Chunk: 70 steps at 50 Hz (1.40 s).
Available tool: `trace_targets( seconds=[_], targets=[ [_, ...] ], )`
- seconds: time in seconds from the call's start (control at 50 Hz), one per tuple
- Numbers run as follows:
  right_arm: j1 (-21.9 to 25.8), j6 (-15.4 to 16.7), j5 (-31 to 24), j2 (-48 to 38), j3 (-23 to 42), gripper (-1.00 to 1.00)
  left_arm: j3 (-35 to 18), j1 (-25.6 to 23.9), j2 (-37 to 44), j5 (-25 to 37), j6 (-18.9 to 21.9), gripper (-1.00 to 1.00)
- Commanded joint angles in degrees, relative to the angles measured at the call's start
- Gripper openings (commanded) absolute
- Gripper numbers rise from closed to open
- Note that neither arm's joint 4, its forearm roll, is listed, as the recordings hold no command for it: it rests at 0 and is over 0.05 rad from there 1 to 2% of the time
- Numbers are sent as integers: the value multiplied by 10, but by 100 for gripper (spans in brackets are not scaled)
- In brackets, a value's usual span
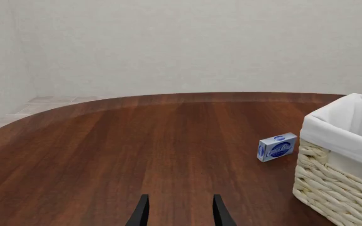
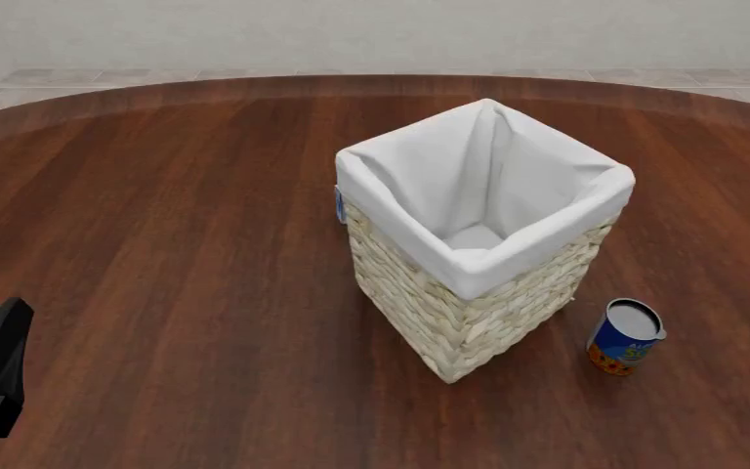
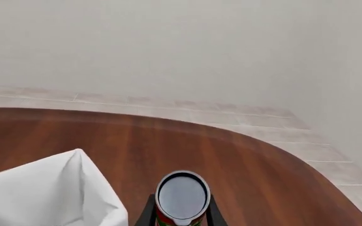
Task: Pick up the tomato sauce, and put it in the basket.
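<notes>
Right wrist view: right claw (image 3: 179, 214) clamps grey-topped red tomato sauce can (image 3: 182, 197) | cream wicker basket (image 3: 49, 195) at 9 o'clock | left claw (image 1: 179, 212) wide, empty.

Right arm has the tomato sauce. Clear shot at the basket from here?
Probably yes. The right gripper holds the tomato sauce off the table beside the basket rim, and the basket's mouth is open with nothing between them.

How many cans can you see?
2. The tomato sauce sits between the right tool's fingers, beside the basket. The blue-and-orange can stands on the table by the basket's right side. Others may be hidden.
</notes>
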<state>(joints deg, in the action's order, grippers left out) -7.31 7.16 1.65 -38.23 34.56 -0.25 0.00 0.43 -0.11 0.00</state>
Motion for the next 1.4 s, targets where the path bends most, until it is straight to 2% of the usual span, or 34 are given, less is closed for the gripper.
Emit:
trace_targets(
  seconds=[0.02, 0.32, 0.86, 1.4],
  targets=[
    [33, -6, -23, 8, 26, -100, 0, 0, 0, 0, 0, 100],
    [81, 3, -57, 8, 72, -100, 0, 0, 0, 0, 0, 100],
    [151, 13, -82, -14, 121, -100, 0, 0, 0, 0, 0, 100],
    [220, 20, -81, -41, 145, -100, 0, 0, 0, 0, 0, 100]
  ],
)
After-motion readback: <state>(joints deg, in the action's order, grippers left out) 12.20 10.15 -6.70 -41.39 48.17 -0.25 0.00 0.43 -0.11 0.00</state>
